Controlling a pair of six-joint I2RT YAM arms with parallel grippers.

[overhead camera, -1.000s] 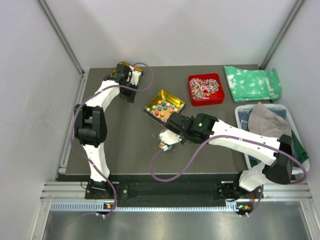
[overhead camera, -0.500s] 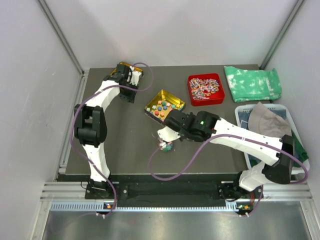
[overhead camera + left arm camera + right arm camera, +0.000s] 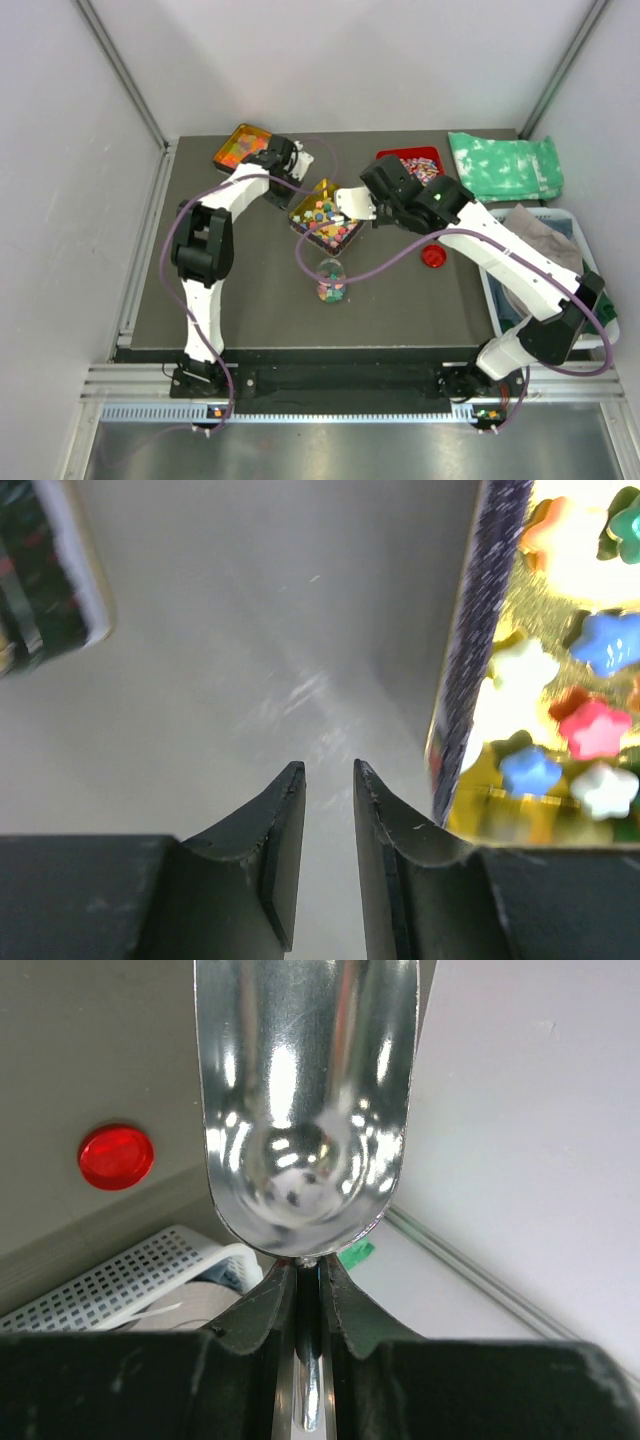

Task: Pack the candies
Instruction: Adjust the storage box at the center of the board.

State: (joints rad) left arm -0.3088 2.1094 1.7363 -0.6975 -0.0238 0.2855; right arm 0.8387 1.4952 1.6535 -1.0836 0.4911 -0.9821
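Orange tray [image 3: 238, 148] at far-left corner of worktop [image 3: 230, 300]. Left gripper [image 3: 328, 770] low over the worktop just left of the tin [image 3: 462, 660], fingers slightly apart, holding nothing. Candies [image 3: 322, 213], mixed colours, lie in the tin mid-worktop; more are in the jar [image 3: 330, 280] just in front of it, toward the near edge. Right gripper [image 3: 308, 1265] is clamped on the scoop [image 3: 305, 1090] handle, scoop over the tin's right side. Red tray [image 3: 422, 158] behind it, red lid [image 3: 433, 256] right of the jar. Green cloth [image 3: 505, 165] at far-right corner, basket [image 3: 110, 1275] at right edge.
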